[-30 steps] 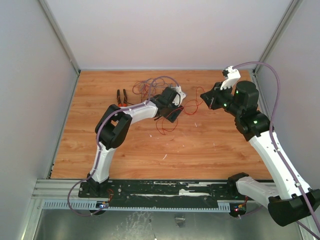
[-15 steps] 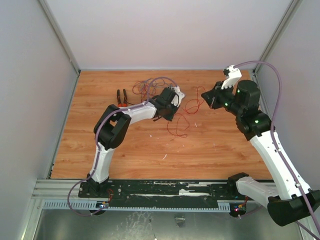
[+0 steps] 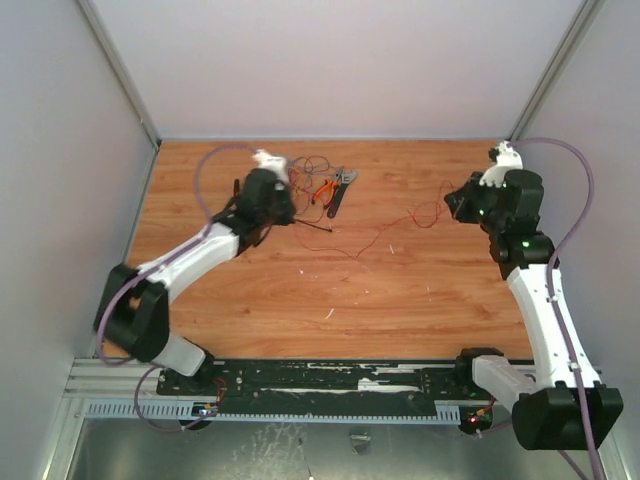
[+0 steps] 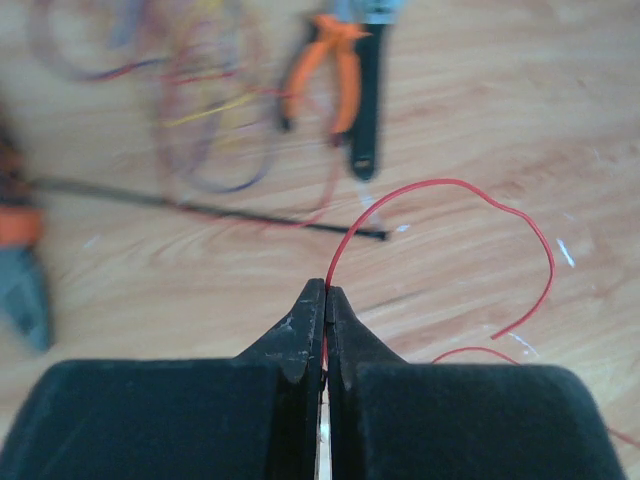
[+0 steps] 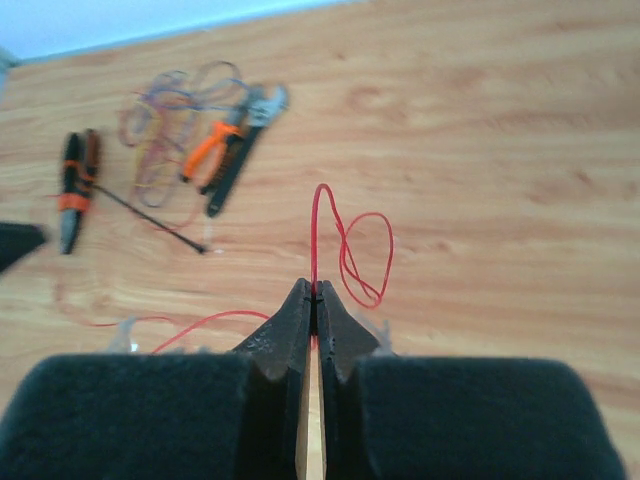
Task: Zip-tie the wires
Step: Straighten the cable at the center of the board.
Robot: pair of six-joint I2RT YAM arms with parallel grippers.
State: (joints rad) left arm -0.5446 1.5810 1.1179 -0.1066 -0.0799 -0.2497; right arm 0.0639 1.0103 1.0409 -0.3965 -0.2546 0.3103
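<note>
A loose tangle of thin wires [image 3: 308, 170] [image 4: 205, 110] [image 5: 165, 120] lies at the back of the table. One red wire [image 3: 380, 240] [image 4: 450, 185] [image 5: 345, 240] runs across the wood between both arms. My left gripper [image 3: 288, 210] [image 4: 326, 290] is shut on one stretch of this red wire. My right gripper [image 3: 450, 200] [image 5: 313, 290] is shut on another stretch, with a small loop just beyond its tips. The zip tie [image 3: 312, 226] [image 4: 200, 208] [image 5: 150, 215] lies flat near the tangle, untouched.
Orange-handled pliers [image 3: 325, 189] [image 4: 320, 70] [image 5: 210, 150] and a black-handled tool [image 3: 340, 188] [image 4: 365, 100] lie beside the tangle. Another pair of pliers [image 5: 72, 190] [image 4: 20, 270] lies left of the zip tie. White walls enclose the table on three sides.
My left gripper closed on the red wire and its arm swung left, uncovering the tangle and the pliers. My right gripper drew back to the right, so the wire now spans between them.
</note>
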